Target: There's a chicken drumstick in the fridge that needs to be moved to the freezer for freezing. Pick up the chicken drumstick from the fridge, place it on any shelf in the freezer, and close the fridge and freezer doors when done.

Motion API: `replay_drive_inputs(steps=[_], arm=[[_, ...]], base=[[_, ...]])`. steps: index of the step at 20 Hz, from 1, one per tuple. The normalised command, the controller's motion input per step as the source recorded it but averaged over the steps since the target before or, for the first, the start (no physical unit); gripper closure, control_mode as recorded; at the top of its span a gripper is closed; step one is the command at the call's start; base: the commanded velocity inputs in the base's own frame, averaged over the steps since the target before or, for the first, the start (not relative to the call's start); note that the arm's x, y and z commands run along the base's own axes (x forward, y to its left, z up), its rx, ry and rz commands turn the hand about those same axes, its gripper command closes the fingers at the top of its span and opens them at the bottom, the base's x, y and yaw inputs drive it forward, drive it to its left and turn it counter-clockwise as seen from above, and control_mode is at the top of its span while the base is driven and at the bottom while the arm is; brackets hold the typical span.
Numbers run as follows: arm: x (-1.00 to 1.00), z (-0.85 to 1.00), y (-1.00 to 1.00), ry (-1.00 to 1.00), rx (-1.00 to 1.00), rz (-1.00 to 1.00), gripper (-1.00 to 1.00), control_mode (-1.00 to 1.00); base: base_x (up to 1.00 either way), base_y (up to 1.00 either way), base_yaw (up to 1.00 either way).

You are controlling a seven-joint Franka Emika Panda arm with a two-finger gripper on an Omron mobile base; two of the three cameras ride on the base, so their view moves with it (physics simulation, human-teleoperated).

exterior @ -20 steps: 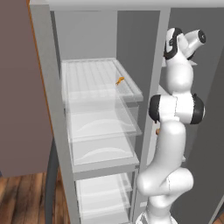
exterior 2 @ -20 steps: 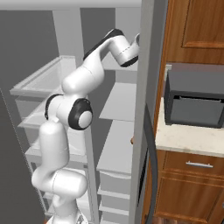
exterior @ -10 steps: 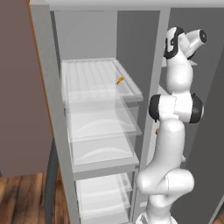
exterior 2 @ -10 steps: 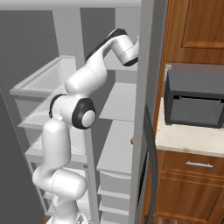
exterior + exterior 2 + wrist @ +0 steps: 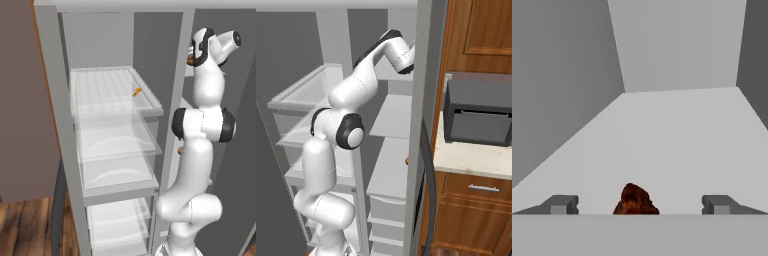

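the arm has pushed its hand deeper into the right compartment over the last second. in the hand view the gripper [image 5: 637, 205] stands wide, fingers [image 5: 560, 204] apart, with the chicken drumstick [image 5: 635, 201] at 6 o'clock between them on the fridge shelf [image 5: 677, 135]. the grasp looks close; nothing is held.
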Motion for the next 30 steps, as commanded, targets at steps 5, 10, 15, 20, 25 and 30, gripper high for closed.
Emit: replay_drive_inputs(steps=[5,10,15,20,25,30], arm=[[-0.47,0.0,0.15,0.0,0.0,0.0,-1.0,-1.0],[-0.64,0.0,0.28,-0.04,0.0,0.0,-1.0,-1.0],[-0.76,0.0,0.17,-0.06,0.0,0.0,-1.0,-1.0],[-0.89,0.0,0.32,-0.02,0.0,-0.02,-1.0,-1.0],[-0.89,0.0,0.52,0.0,0.0,-0.04,-1.0,-1.0],[-0.86,0.0,0.46,0.0,0.0,-0.04,-1.0,-1.0]], base=[[0.0,0.0,0.0],[0.0,0.0,0.0],[0.0,0.0,0.0],[0.0,0.0,0.0],[0.0,0.0,0.0],[0.0,0.0,0.0]])
